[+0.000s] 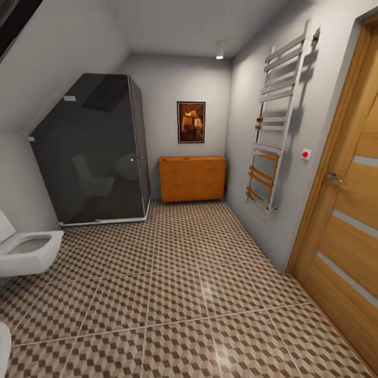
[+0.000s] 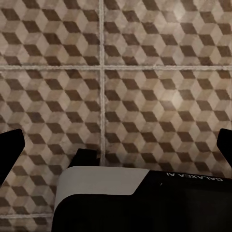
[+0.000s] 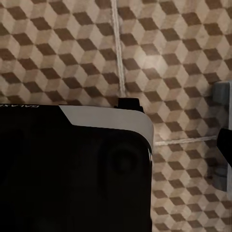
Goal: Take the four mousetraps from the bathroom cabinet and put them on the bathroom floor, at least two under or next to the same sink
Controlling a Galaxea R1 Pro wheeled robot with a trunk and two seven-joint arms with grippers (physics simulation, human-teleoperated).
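The cabinet [image 1: 192,178] is a low orange wooden box against the far wall, with its front closed. Small flat things, likely mousetraps, lie on top of it, and the sink is out of view. The bathroom floor [image 1: 173,294] of cube-patterned tiles stretches from me to the cabinet. My left gripper [image 2: 118,147] hangs over the floor [image 2: 145,96], open, its black fingertips [image 2: 12,150] far apart with nothing between them. One fingertip [image 3: 225,145] of my right gripper [image 3: 118,145] shows at the picture's edge above the tiles [image 3: 72,53]. My own black and white body [image 3: 72,174] covers the other.
A dark glass shower cabin [image 1: 92,152] fills the far left corner. A white toilet [image 1: 29,252] juts from the left wall, with another white rim [image 1: 3,346] nearer me. On the right wall are a towel rail [image 1: 275,126] and a wooden door [image 1: 346,210].
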